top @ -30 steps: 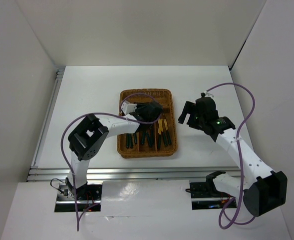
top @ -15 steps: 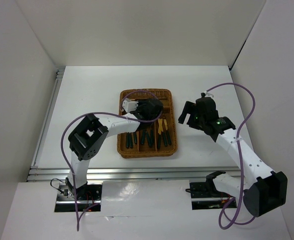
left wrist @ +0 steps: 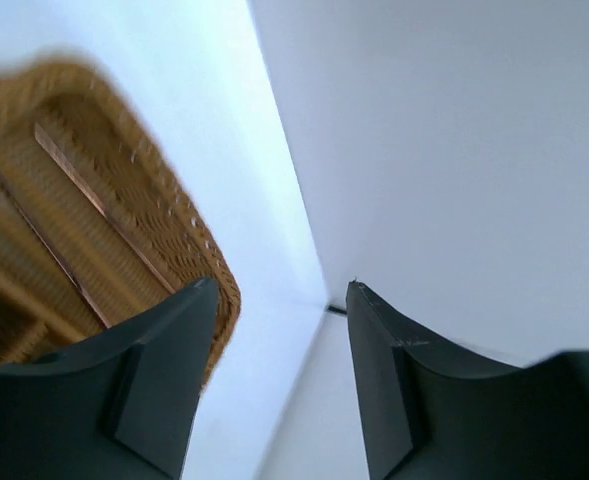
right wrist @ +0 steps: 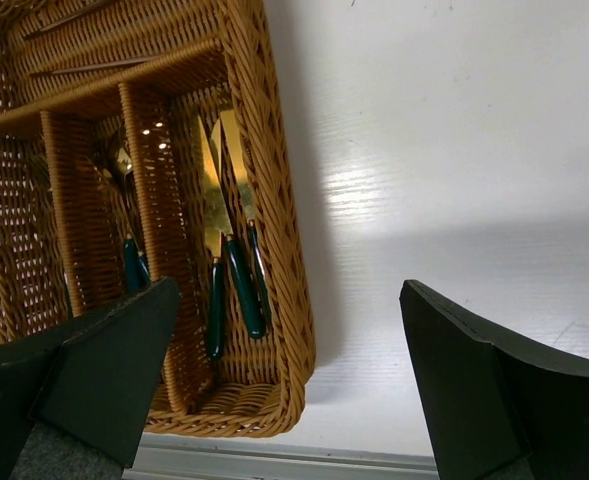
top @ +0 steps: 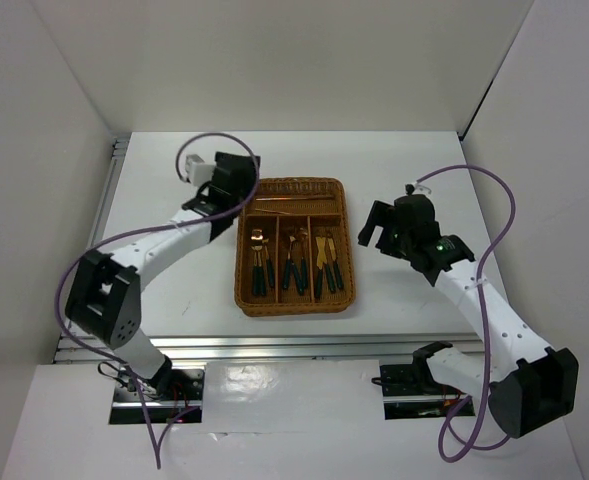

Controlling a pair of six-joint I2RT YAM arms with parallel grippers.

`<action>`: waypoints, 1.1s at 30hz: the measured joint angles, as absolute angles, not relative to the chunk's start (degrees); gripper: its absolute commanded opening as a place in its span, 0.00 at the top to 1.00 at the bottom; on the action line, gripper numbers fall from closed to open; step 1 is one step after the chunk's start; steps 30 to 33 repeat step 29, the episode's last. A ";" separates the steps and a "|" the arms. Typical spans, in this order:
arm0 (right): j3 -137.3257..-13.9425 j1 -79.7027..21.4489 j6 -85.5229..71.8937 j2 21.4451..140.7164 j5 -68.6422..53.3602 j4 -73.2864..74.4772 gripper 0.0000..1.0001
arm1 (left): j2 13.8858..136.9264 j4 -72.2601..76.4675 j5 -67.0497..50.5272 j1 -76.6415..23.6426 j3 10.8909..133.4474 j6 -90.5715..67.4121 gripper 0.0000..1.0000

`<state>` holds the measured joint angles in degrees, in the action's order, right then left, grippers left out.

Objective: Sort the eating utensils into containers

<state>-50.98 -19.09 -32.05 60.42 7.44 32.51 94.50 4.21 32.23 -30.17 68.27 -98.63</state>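
The brown wicker tray (top: 294, 309) lies mid-table, its containers being three long slots and a crosswise slot at the far end. Green-handled, gold-headed utensils lie in the long slots: left slot (top: 260, 264), middle (top: 295, 266), and knives in the right one (top: 327, 262) (right wrist: 226, 240). Copper chopsticks (top: 292, 204) (left wrist: 92, 198) rest in the crosswise slot. My left gripper (top: 240, 178) (left wrist: 282, 290) hangs off the tray's far left corner, open and empty. My right gripper (top: 374, 230) (right wrist: 289, 290) hovers just right of the tray, wide open and empty.
White walls enclose the table on three sides, and the left gripper points toward the back wall. A metal rail (top: 274, 345) runs along the near edge. The wicker rim (left wrist: 189, 240) (right wrist: 286, 200) shows in both wrist views. Purple cables loop above both arms.
My left arm has swung from over the tray's crosswise slot out past its far left corner, and its jaws have opened. Chopsticks now show in that slot. The right arm stayed put.
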 measured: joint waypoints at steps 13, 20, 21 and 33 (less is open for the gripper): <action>-54.76 -19.09 -29.54 58.37 11.09 29.12 0.00 | 82.89 -17.10 16.03 -20.69 76.20 -45.67 0.13; -54.96 -19.07 -29.23 56.40 11.94 26.65 0.00 | 71.90 -20.56 12.01 -17.08 59.40 -36.25 0.14; -54.96 -19.09 -29.23 56.42 11.90 26.46 0.00 | 71.40 -20.58 11.16 -16.97 58.37 -35.57 0.14; -54.81 -19.09 -29.08 57.58 11.84 26.20 0.00 | 71.05 -20.75 8.23 -16.95 53.65 -31.35 0.14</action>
